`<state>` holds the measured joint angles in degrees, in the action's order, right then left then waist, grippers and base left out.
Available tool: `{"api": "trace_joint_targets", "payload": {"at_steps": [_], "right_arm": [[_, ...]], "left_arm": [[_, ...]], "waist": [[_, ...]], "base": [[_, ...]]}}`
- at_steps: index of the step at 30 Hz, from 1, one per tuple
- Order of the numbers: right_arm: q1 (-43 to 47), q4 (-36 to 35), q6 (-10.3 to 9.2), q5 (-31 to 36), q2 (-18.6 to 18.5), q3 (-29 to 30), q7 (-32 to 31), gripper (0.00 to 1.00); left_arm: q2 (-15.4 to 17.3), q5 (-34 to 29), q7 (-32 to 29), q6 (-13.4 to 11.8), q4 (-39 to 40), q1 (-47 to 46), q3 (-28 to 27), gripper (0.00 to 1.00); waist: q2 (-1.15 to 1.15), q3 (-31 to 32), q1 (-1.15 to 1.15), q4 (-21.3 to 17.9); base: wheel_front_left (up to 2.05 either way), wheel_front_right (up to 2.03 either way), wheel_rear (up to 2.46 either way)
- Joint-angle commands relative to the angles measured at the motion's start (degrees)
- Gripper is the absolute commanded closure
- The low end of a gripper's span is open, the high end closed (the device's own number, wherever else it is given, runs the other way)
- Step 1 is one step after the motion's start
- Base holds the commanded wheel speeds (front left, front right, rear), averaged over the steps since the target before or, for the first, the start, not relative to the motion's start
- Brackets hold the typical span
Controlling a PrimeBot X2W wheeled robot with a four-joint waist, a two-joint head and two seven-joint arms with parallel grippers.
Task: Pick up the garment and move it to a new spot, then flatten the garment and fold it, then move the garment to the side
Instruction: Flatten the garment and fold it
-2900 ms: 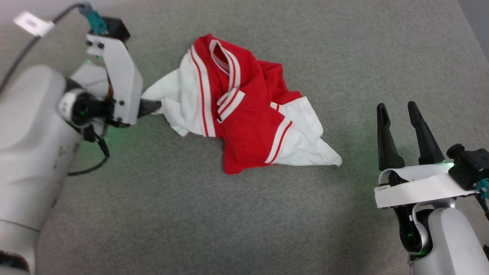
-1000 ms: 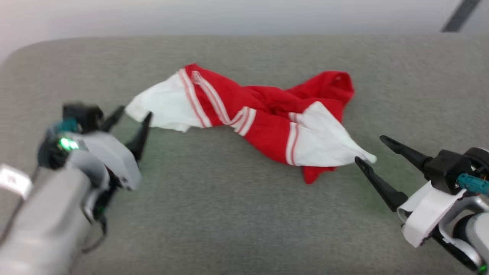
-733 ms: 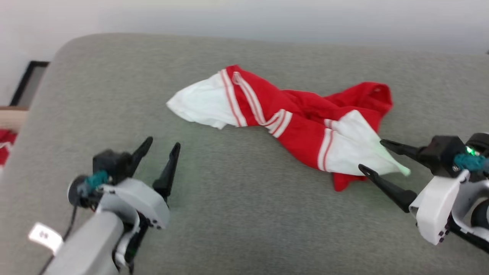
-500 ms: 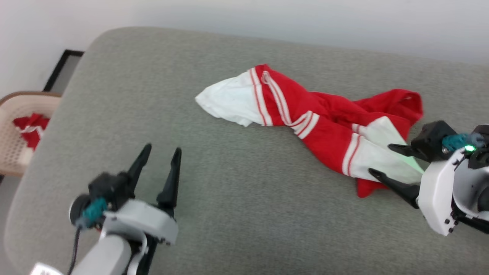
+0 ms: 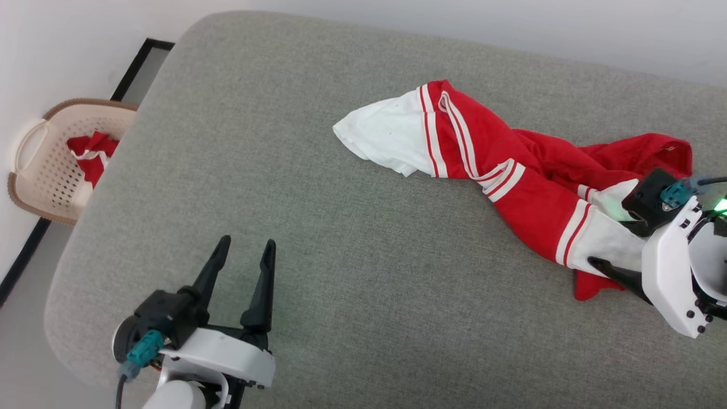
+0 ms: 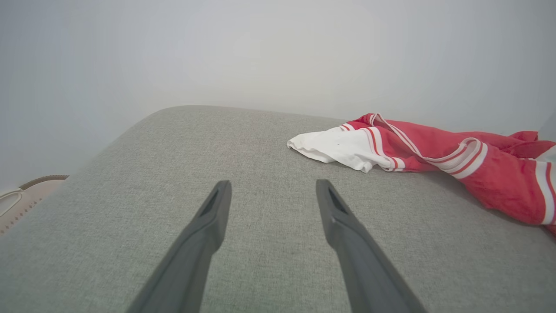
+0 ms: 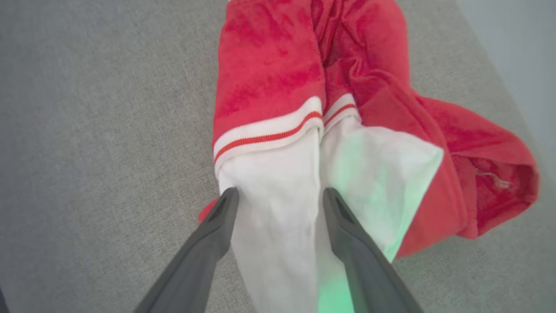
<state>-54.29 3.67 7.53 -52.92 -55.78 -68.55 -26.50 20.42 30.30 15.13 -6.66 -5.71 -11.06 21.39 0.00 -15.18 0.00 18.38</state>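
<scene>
The garment (image 5: 511, 176), a red T-shirt with white sleeves and striped bands, lies stretched in a twisted strip across the grey padded surface (image 5: 369, 295). My right gripper (image 5: 605, 238) is at its right end. In the right wrist view this gripper (image 7: 280, 195) is open, its fingers straddling the white sleeve (image 7: 282, 174) that lies between them. My left gripper (image 5: 245, 247) is open and empty near the front left, well short of the other white sleeve (image 5: 386, 133). In the left wrist view, the left gripper (image 6: 273, 184) points along the surface, with the garment (image 6: 434, 148) ahead to the right.
A beige perforated basket (image 5: 40, 170) holding a red-and-white cloth bundle (image 5: 88, 156) stands on the floor past the surface's left edge; its rim (image 6: 26, 195) also shows in the left wrist view. A pale wall runs behind the surface.
The head camera has swung, bringing the basket into view. My left gripper has drawn back from the white sleeve towards the front. My right gripper has moved over the other sleeve.
</scene>
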Motion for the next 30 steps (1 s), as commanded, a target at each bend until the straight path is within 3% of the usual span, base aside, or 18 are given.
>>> {"api": "trace_joint_targets", "payload": {"at_steps": [1,8,9,10,12,22,30], "right_arm": [[-1.1,0.1,-0.09,-0.6,0.0,-0.6,0.3,0.00],[-2.9,-1.0,-0.08,-1.8,0.8,-3.7,1.4,0.00],[-2.8,-1.4,-0.08,-1.8,1.0,-3.9,1.2,0.04],[-2.9,-1.5,-0.08,-1.8,1.0,-4.2,1.2,0.40],[-3.4,-1.5,-0.08,-1.5,1.2,-4.5,1.5,1.00],[-5.3,3.2,-0.08,-3.7,1.1,-2.1,9.3,1.00],[-1.8,12.9,-0.08,-12.5,-1.8,7.6,16.4,1.00]], "left_arm": [[-0.4,-0.7,0.0,0.5,0.2,0.7,-0.6,0.00],[-2.6,-2.4,0.0,2.7,-0.8,0.9,-3.1,0.00],[-2.9,-2.7,0.0,3.0,-1.0,0.9,-3.3,0.00],[-3.2,-2.8,0.0,3.2,-1.1,0.8,-3.6,0.00],[-3.9,-3.2,0.0,3.8,-1.4,0.6,-4.0,0.00],[-5.4,-4.8,0.0,5.8,-2.7,1.0,-6.1,0.00],[-5.9,-4.8,0.0,6.7,-1.8,2.2,-8.4,0.00]], "waist": [[0.00,-0.5,0.00,0.2],[0.00,-1.1,0.00,-0.4],[0.00,-1.2,0.00,-0.5],[0.00,-1.3,0.00,-0.6],[0.00,-1.6,0.00,-0.7],[0.00,-1.7,0.00,-2.0],[0.00,-2.5,0.00,-4.2]], "base": [[0.00,0.00,0.00],[0.00,0.00,0.00],[0.00,0.00,0.00],[0.00,0.00,0.00],[0.00,0.00,0.00],[0.00,0.00,0.00],[0.00,0.00,0.00]]}}
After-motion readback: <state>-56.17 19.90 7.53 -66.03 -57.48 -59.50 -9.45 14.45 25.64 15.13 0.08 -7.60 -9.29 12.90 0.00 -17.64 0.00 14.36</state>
